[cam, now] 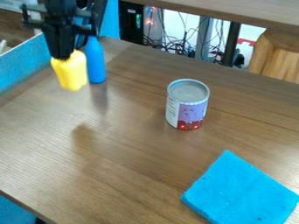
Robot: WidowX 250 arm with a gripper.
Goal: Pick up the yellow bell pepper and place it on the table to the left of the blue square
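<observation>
Camera view: jaws grip yellow object (pixel 71 74); can label (pixel 189 113) (purple, red) unreadable.

A brown wood-grain table (pixel 125 148) with a clutter of cables (pixel 186 43) behind it.
Soft light glazes the tabletop from where I stand; a blue panel (pixel 24 59) edges its far left, while beyond are a dark upright post (pixel 232 43), a black case (pixel 131 22), pale wooden furniture (pixel 283 59) and another brown surface (pixel 239 8).

Your brown wood-grain counter (pixel 134 153), a metal-topped can (pixel 188 105) with a purple-and-red label standing upright, a blue cloth (pixel 241 192) lying nearer you, a blue bottle-like object (pixel 95 63) upright towards the far left.
</observation>
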